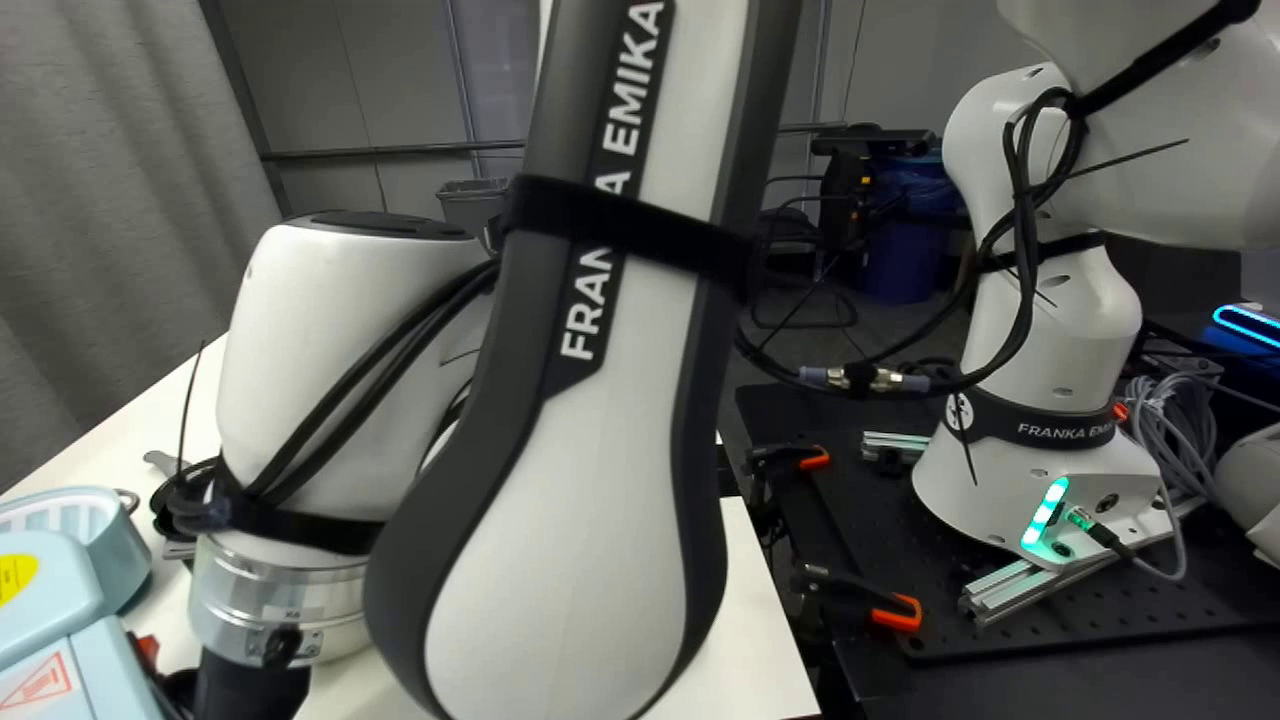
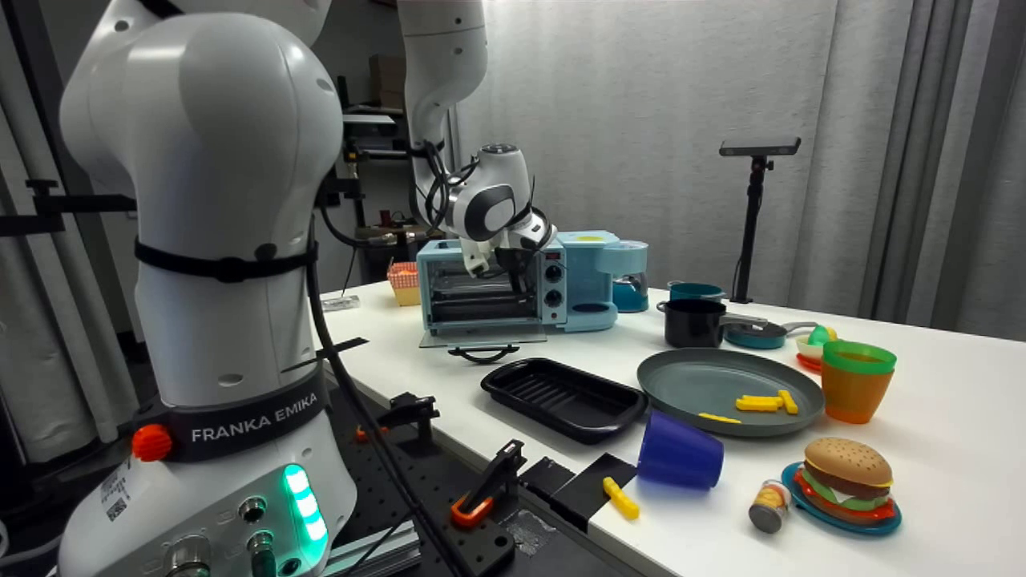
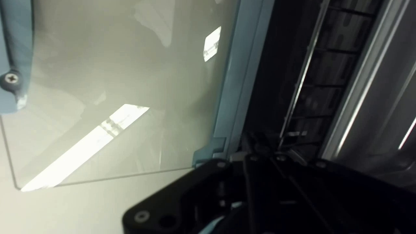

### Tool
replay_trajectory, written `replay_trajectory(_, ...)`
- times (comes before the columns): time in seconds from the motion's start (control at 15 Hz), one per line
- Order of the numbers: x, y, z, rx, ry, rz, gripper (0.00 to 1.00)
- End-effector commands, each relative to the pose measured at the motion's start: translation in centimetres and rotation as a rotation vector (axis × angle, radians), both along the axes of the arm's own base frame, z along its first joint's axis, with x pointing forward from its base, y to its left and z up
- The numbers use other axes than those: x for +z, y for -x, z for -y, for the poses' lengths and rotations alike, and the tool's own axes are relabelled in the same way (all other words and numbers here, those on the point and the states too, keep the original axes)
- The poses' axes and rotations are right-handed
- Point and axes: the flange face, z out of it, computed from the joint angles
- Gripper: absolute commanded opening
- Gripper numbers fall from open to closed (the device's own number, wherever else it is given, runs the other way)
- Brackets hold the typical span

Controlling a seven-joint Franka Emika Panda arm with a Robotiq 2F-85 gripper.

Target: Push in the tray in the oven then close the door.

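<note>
The tray, a wire rack [image 3: 302, 74], is inside the oven [image 2: 553, 285], and its front bar lies behind the pale blue frame [image 3: 235, 107] of the opening. The glass door [image 3: 130, 81] is open and lies low over the tabletop [image 2: 946, 385], with its handle [image 2: 484, 361] toward the edge where the clamps [image 2: 493, 479] are. The gripper [image 3: 258, 143] is at the oven opening, close to one end of the frame. Its jaws look brought together, and I see nothing held between them; whether it touches the rack, I cannot tell.

In an exterior view, the oven stands near the left end of the tabletop, and a small basket [image 2: 405, 282] stands beside it, nearer to the far left corner. Between the door and the clamp edge lies a black pan [image 2: 565, 401]. Just beside the pan is a grey plate [image 2: 689, 385] with yellow sticks [image 2: 757, 403] on it. A blue cup [image 2: 680, 450] lies tipped close to the clamp edge. Toward the far edge stand a black pot [image 2: 691, 323] and an orange cup [image 2: 851, 393].
</note>
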Motion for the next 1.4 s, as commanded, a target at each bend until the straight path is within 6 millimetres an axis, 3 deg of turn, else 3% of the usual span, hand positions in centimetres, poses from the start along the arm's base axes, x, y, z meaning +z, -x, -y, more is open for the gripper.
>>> replay_trajectory(0.0,1.3,-0.6,-0.2,-0.008,-0.036,0.066,0.00)
replay_trajectory(0.67,1.0,-0.2,0.3,0.010,-0.050,0.058,0.00)
replay_trajectory(1.33,2.3,0.4,2.9,0.089,0.067,0.015,0.00)
